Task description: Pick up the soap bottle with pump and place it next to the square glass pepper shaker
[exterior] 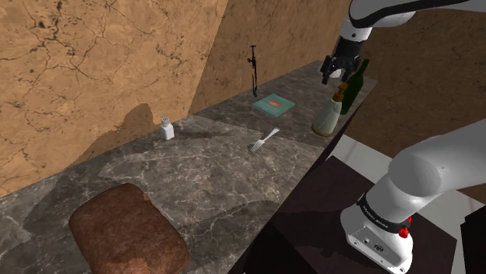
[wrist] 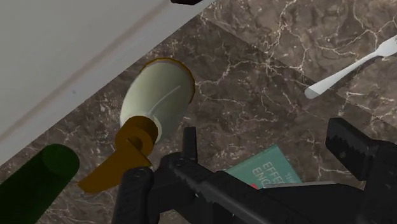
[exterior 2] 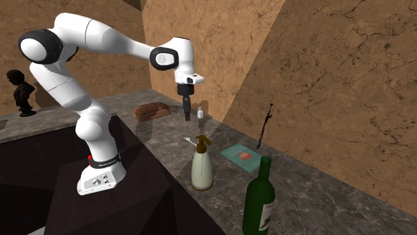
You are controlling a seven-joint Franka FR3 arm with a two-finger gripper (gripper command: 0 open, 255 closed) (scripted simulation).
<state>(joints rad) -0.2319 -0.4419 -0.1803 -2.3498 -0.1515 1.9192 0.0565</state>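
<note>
While its two fingers stand apart and hold nothing, the gripper (exterior: 332, 72) hangs above the soap bottle (exterior: 327, 118). The bottle stands upright at the edge of the counter (exterior: 210, 171), beside a green bottle (exterior: 356, 86), well apart from the pepper shaker (exterior: 167, 129).

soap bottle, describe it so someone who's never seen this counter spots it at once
Take the long dark veined counter under the brown wall and follow its front edge to the shoulder view's upper right. There, beside the tall green bottle, stands the soap bottle: shorter, cream, pear-shaped, the only one topped by a brown pump.
</note>
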